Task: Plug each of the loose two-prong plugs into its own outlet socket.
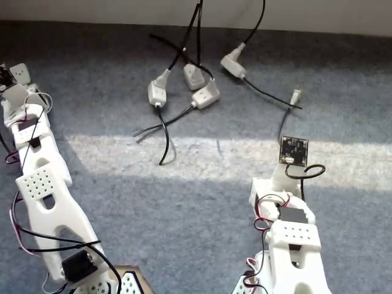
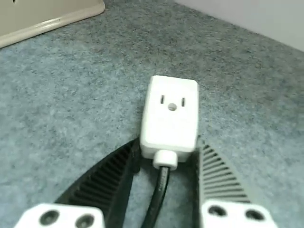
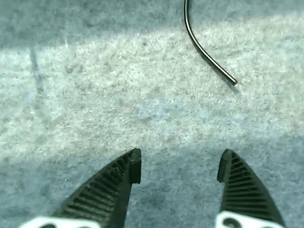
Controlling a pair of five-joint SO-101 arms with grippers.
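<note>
high: overhead, looking down | wrist views: close above carpet (image 2: 71, 95) | shared: carpet

In the high view, four corded connectors are lying on the carpet (image 1: 184, 214) in the upper middle of your frame. The leftmost connector (image 1: 158, 92) is sitting left of the rear connector (image 1: 194, 76). The near connector (image 1: 206, 96) is lying just below that one, and the right connector (image 1: 233, 63) is lying apart at the upper right. Your left arm (image 1: 43, 184) is running along the left edge, your right arm (image 1: 291, 239) at the lower right. An outlet socket (image 2: 171, 114) is sitting between the left gripper (image 2: 167, 146) fingers, touching both. A cable end (image 3: 209, 52) is lying ahead of the right gripper (image 3: 179, 166), apart from it.
</note>
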